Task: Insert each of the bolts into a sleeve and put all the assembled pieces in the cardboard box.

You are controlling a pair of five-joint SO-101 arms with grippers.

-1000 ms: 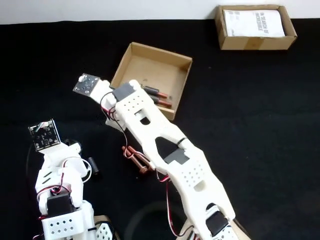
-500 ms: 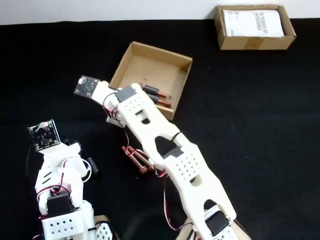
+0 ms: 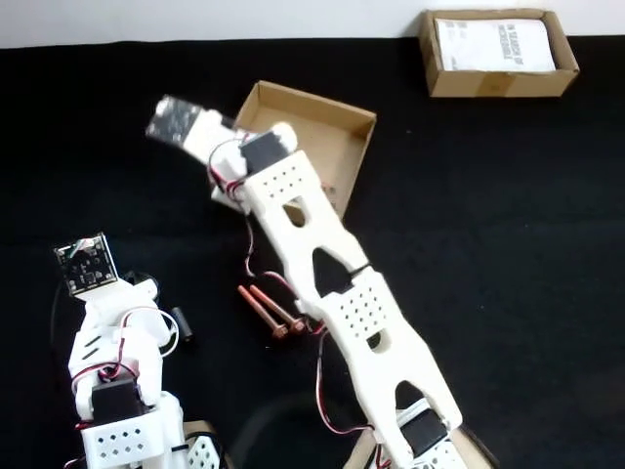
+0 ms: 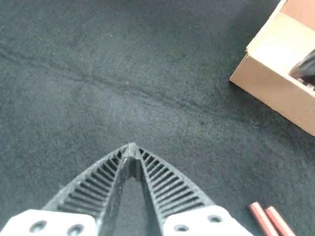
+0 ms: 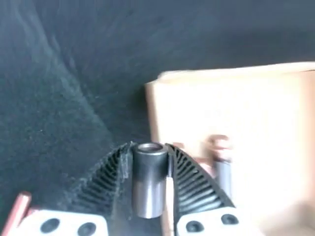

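Our left arm (image 3: 107, 342) sits folded at the near left, the left claw (image 4: 132, 152) pinched together, tips meeting. Our right arm (image 3: 366, 318) stretches long toward the far left, the right claw (image 5: 149, 147) clamped around a sleeve (image 5: 149, 187).

The place reads as a robotics lab or hobby workbench. Black cloth (image 3: 508, 244) spreads beneath the jaws of the left gripper (image 4: 132, 147) and right gripper (image 5: 150, 147). Behind them stand white printed arms (image 3: 342, 303) trailing bare servo wires (image 3: 227, 179). A plain cardboard box (image 3: 311, 100) sits just ahead of the right jaws.
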